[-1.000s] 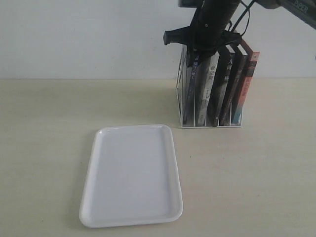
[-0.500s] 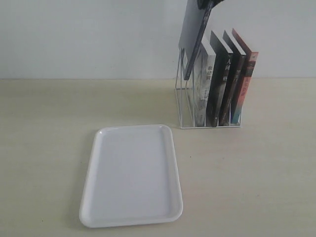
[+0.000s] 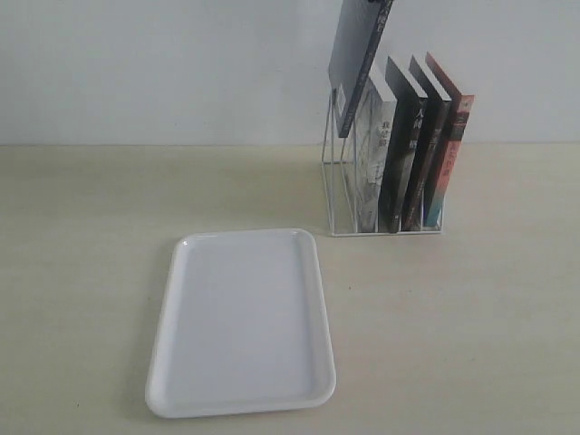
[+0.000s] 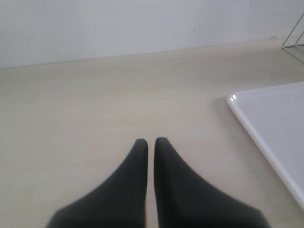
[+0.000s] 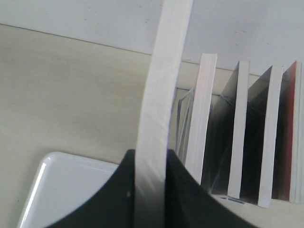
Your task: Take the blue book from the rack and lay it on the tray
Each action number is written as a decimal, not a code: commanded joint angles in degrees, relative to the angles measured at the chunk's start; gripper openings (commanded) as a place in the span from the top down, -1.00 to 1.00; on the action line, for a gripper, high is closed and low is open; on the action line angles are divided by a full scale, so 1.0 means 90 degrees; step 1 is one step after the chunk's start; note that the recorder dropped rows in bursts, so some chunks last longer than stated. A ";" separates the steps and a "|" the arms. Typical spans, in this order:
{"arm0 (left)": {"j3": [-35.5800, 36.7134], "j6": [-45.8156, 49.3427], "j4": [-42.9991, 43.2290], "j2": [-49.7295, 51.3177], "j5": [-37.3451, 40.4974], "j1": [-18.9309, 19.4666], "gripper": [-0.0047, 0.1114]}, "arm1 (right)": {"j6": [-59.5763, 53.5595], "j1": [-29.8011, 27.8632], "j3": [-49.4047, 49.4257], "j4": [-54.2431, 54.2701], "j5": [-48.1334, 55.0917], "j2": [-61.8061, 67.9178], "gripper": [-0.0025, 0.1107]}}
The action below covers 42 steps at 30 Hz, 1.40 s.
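1. The blue book (image 3: 358,63) is in the air at the left end of the rack (image 3: 333,186). Its long axis is near vertical and leans, with the top end toward the right of the exterior view and cut off by the frame edge. The lower end is level with the top of the rack's wires at the leftmost slot.
2. Can't tell whether that lower end touches the wires.
3. The right gripper (image 5: 151,156) is clamped on the blue book, one black finger on each cover. The white page edge faces the wrist camera and runs straight away from the fingers.
4. In the rack, just beside the book's lower end: a pale-spined book (image 3: 370,172), then two black-spined books (image 3: 396,154), then a red-orange-spined book (image 3: 450,154). All lean the same way.
5. The tray (image 3: 240,317) lies flat on the table (image 3: 91,227), in front of the rack and off to its left, long side running toward the camera. Nothing is on it.
6. The left gripper (image 4: 151,145) has its fingers closed to a thin slit, gripping nothing, over bare table beside the tray's corner.
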 commanded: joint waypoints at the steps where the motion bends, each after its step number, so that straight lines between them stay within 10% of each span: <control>1: -0.0022 0.0025 -0.0015 -0.0020 -0.0101 0.0013 0.84 | -0.0098 0.0003 -0.0051 0.0214 -0.0221 -0.0203 0.96; 16: -0.0022 0.0025 -0.0015 -0.0020 -0.0101 0.0013 0.84 | -0.0675 0.0035 -0.0034 0.1367 -0.0221 -0.0969 0.96; 32: -0.0022 0.0025 -0.0015 -0.0020 -0.0101 0.0013 0.84 | -0.3003 0.1684 0.1287 0.0990 -0.0221 -0.1060 0.96; 42: -0.0022 0.0025 -0.0015 -0.0020 -0.0101 0.0013 0.84 | -0.5441 0.3126 0.3150 -0.1730 -0.0221 -0.1489 0.96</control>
